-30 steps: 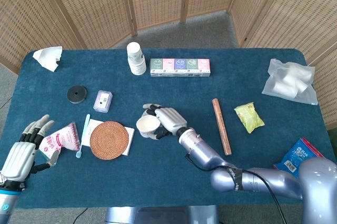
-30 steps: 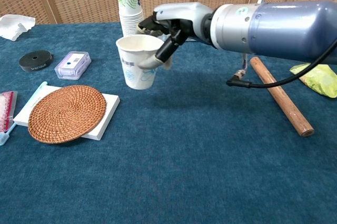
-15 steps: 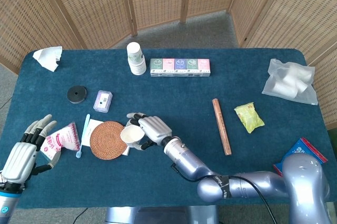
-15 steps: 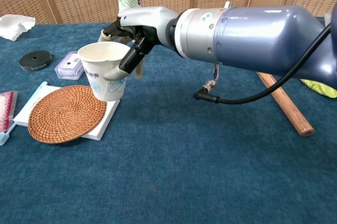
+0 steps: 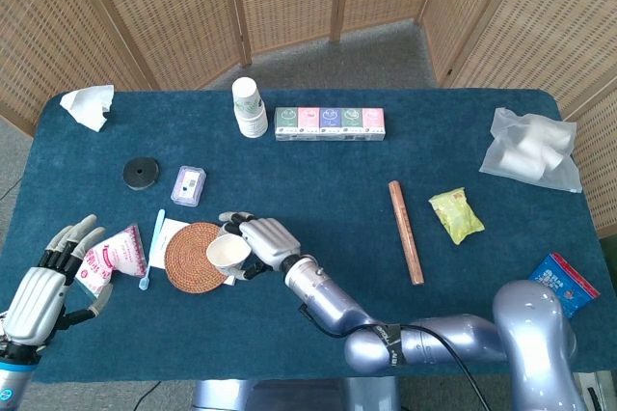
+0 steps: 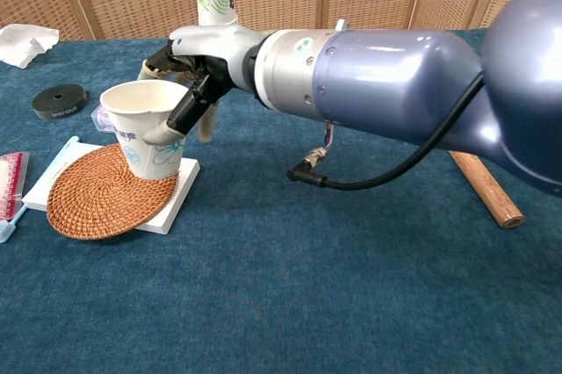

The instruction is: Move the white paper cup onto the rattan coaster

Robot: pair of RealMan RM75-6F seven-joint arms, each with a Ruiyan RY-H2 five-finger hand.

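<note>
The robot's right hand (image 6: 189, 75) wraps its fingers around the white paper cup with a leaf print (image 6: 147, 129), holding it over the right edge of the round woven rattan coaster (image 6: 101, 194), while the left hand (image 5: 40, 286) rests with fingers spread, holding nothing.

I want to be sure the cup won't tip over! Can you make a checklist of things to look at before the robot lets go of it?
1. Right hand holds the white paper cup: ok, fingers wrap its rim and side.
2. Cup over the rattan coaster: ok, though it sits toward the coaster's right edge, not the middle.
3. Cup bottom resting flat on the coaster: cannot tell; it looks slightly tilted in the chest view.
4. Cup empty: ok, nothing shows inside from the head view.
5. Left hand out of the way: ok, open and off to the side near the table edge.
6. Toothbrush clear of the coaster: ok, it lies beside it.
</note>
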